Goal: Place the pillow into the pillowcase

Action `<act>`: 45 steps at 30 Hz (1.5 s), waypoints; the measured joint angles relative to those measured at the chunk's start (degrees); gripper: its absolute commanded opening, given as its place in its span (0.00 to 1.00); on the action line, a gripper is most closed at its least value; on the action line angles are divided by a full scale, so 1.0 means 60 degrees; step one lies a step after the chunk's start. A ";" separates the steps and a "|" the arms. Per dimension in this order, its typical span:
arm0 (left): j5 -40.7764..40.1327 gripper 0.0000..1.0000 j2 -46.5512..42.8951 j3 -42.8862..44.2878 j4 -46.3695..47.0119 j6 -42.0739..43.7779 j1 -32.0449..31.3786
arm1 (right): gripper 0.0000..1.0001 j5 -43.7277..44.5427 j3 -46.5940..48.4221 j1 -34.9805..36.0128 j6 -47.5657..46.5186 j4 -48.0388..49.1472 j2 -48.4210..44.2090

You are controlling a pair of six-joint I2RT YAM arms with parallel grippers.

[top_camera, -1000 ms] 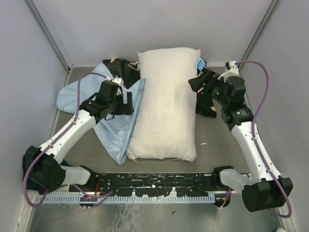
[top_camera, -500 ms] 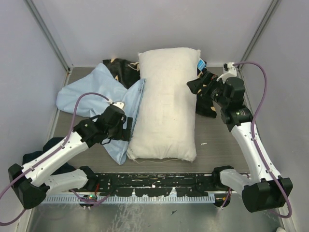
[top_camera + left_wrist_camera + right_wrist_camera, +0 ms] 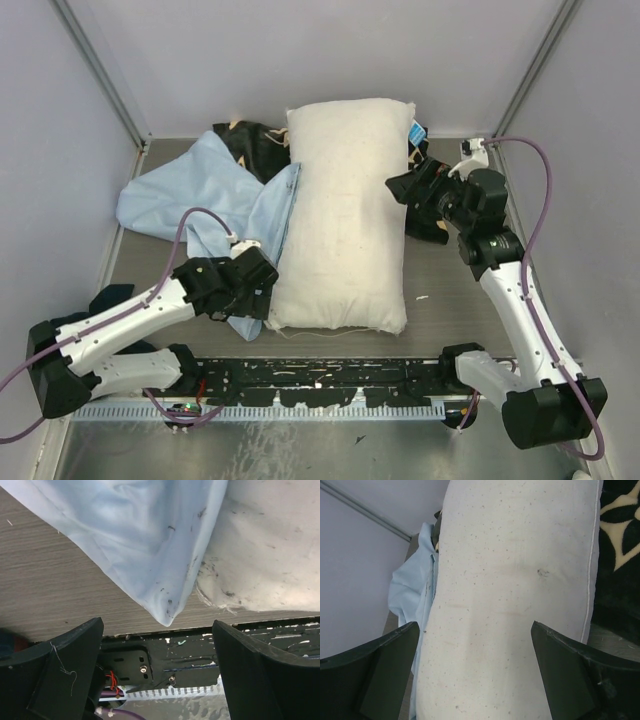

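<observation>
The cream-white pillow (image 3: 340, 210) lies lengthwise in the middle of the table. The light blue pillowcase (image 3: 195, 195) lies flat to its left, with one edge tucked against the pillow's side. My left gripper (image 3: 258, 292) is open and empty, low over the pillowcase's near corner beside the pillow's near left corner. In the left wrist view the pillowcase corner (image 3: 150, 540) and the pillow (image 3: 270, 545) lie just beyond my open left gripper (image 3: 157, 625). My right gripper (image 3: 405, 185) is open and empty at the pillow's right edge. The right wrist view shows the pillow (image 3: 520, 580) between its wide-open jaws.
A black cloth with tan flower motifs (image 3: 250, 140) lies behind the pillowcase, and more of it lies under the right arm (image 3: 430, 220) and in the right wrist view (image 3: 620, 555). A black rail (image 3: 330, 380) runs along the near edge. Grey walls close in on three sides.
My left arm has swung toward the near edge, from over the middle of the pillowcase to its near corner. The right gripper has shifted slightly. The pillow has not moved.
</observation>
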 measured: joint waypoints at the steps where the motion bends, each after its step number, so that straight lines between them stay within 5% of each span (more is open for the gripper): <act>1: -0.0011 0.98 0.0076 -0.0040 0.0000 -0.0138 -0.0011 | 1.00 -0.0080 -0.0044 0.0000 0.0026 -0.0004 -0.0036; 6: -0.0168 0.98 0.0142 -0.0204 0.0171 -0.0554 -0.0011 | 1.00 -0.0251 -0.0098 0.0331 0.0095 -0.0160 -0.0058; 27: -0.0313 0.98 -0.0138 0.0182 0.0871 -0.0404 0.0794 | 1.00 0.2131 -0.0714 0.5395 0.0605 -0.4506 -0.1512; 37: -0.0098 0.98 -0.0525 0.0193 0.0889 -0.0262 0.0929 | 0.98 0.3606 -0.1137 0.6437 0.1432 -0.4062 0.0994; 40: -0.0102 0.98 -0.0925 0.0193 0.0860 -0.0266 0.0929 | 0.60 0.3967 -0.1111 0.6528 0.1676 -0.3665 0.1690; 42: -0.0102 0.98 -0.1155 0.0193 0.0816 -0.0270 0.0933 | 0.19 0.4237 -0.1031 0.6553 0.1887 -0.3595 0.1985; 43: -0.0106 0.98 -0.1249 0.0193 0.0798 -0.0270 0.0936 | 0.05 0.4404 -0.0962 0.6557 0.2018 -0.3606 0.2091; 45: -0.0109 0.98 -0.1370 0.0193 0.0754 -0.0270 0.0940 | 0.01 0.4685 -0.0831 0.6579 0.2331 -0.3650 0.2171</act>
